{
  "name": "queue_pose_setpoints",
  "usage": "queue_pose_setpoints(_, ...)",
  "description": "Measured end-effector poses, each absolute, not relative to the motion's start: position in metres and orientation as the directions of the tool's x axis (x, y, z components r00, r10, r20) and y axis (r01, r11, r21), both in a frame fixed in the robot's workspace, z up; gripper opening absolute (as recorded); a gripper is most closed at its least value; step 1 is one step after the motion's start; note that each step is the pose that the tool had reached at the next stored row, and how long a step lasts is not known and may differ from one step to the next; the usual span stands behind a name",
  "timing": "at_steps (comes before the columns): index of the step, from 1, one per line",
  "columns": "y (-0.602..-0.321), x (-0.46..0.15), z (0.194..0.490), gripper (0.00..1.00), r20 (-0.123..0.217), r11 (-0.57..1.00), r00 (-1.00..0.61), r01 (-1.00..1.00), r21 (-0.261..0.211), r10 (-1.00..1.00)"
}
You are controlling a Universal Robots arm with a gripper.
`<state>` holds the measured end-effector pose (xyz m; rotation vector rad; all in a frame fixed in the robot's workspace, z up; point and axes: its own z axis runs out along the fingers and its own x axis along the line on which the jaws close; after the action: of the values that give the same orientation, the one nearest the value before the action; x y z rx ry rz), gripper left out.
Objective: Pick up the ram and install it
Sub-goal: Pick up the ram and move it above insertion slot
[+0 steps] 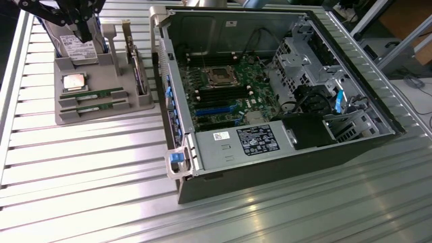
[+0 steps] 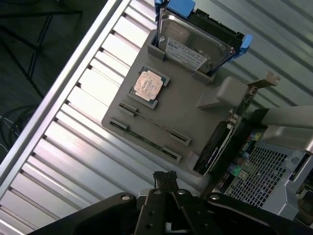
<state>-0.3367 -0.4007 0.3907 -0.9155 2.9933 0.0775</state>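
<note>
Closest to the wrist camera are our fingers [image 2: 160,178]: tips pressed together, nothing between them, so shut and empty. In the exterior view they hang high above the grey holder [image 1: 101,76] on the tabletop [image 1: 81,167].

Risks, as we judge them:
- Shut fingers cannot straddle a stick. Coming down like this, they would press on the board instead of gripping it.
- Two like sticks stand close together in neighbouring slots. A small sideways error could catch the wrong one, or both.
- Each stick appears thin and set on edge. An off-centre grip could tilt it or let it slip.
- Slots on the motherboard [image 1: 226,98] inside the open case [image 1: 270,167] look narrow, so a skewed stick may jam or seat at one end only.

Position: first ram stick [image 1: 92,93] [image 2: 155,124] lies just beside the processor chip [image 1: 74,81]. Second ram stick [image 1: 100,107] [image 2: 145,140] sits beyond it, near the holder's edge. Both are untouched. That chip lies between the hard drive and the sticks, and the fingers are high up, near the ram end of the holder.
</note>
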Motion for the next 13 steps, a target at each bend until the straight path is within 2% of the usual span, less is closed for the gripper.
queue_pose_setpoints(13, -0.4008, -0.3367, 0.3907, 0.11, -0.024, 0.767, -0.768, -0.64, 0.044, -0.64)
